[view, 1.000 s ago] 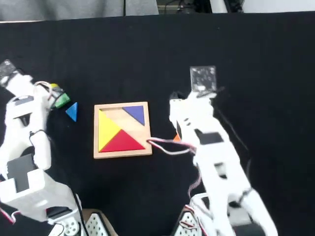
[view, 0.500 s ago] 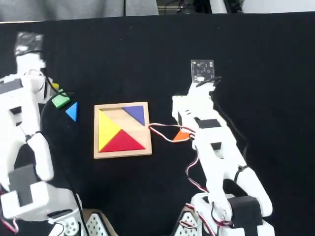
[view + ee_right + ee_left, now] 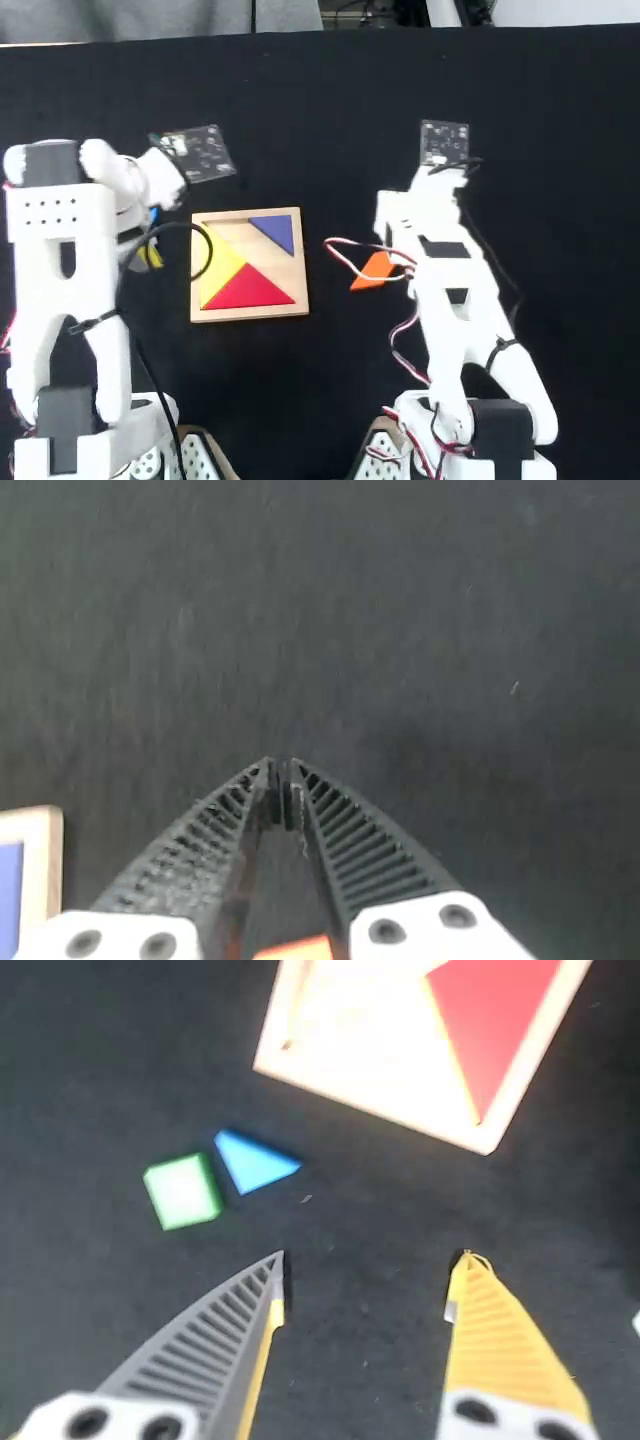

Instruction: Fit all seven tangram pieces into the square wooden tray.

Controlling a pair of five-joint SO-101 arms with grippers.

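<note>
Jaws on the left gripper (image 3: 365, 1265) stand wide apart with nothing between them, one finger grey and the other yellow, above the black tablecloth (image 3: 330, 120). Just ahead of the grey finger lie a small green wooden square (image 3: 183, 1192) and a small blue wooden triangle (image 3: 255, 1160), close beside each other on the cloth, outside the square wooden tray (image 3: 248, 313) and near one of its corners. Inside the tray sit a large yellow triangle (image 3: 222, 262), a large red triangle (image 3: 248, 290) and a blue piece (image 3: 275, 232), with bare wood showing between them. The right gripper (image 3: 280, 780) has its jaws closed, tips meeting over bare cloth. An orange triangle (image 3: 375, 270) lies on the cloth beside the right arm, near the tray's right side but apart from it.
</note>
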